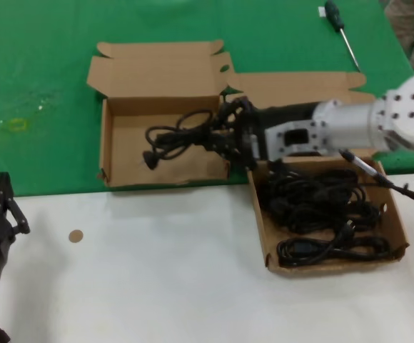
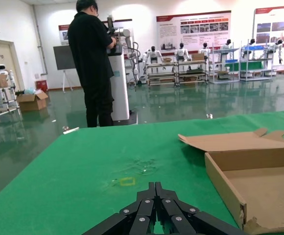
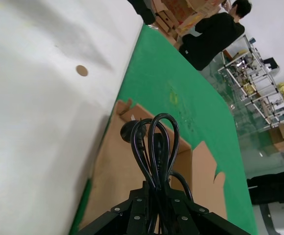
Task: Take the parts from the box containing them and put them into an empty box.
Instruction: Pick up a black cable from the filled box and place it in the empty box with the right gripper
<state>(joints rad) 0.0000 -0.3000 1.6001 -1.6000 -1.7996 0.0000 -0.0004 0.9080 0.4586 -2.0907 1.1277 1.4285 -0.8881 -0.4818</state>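
Reaching across the narrower cardboard box [image 1: 121, 153], the right gripper [image 1: 230, 134] is clenched on a looped black power cord [image 1: 178, 136]. More thin cords [image 1: 321, 214] fill the wider box [image 1: 401, 227]. The left gripper [image 1: 0, 204] is parked, closed.

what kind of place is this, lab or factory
Probably a robotics lab or demo hall: humanoid robots lined along the far wall, display posters above them, and metal shelving racks on a polished floor.

One looped black cord bundle [image 1: 182, 136] hangs over narrower open box [image 1: 160, 153]; remaining cord bundles [image 1: 321, 214] lie in wider box [image 1: 401, 232] beside it
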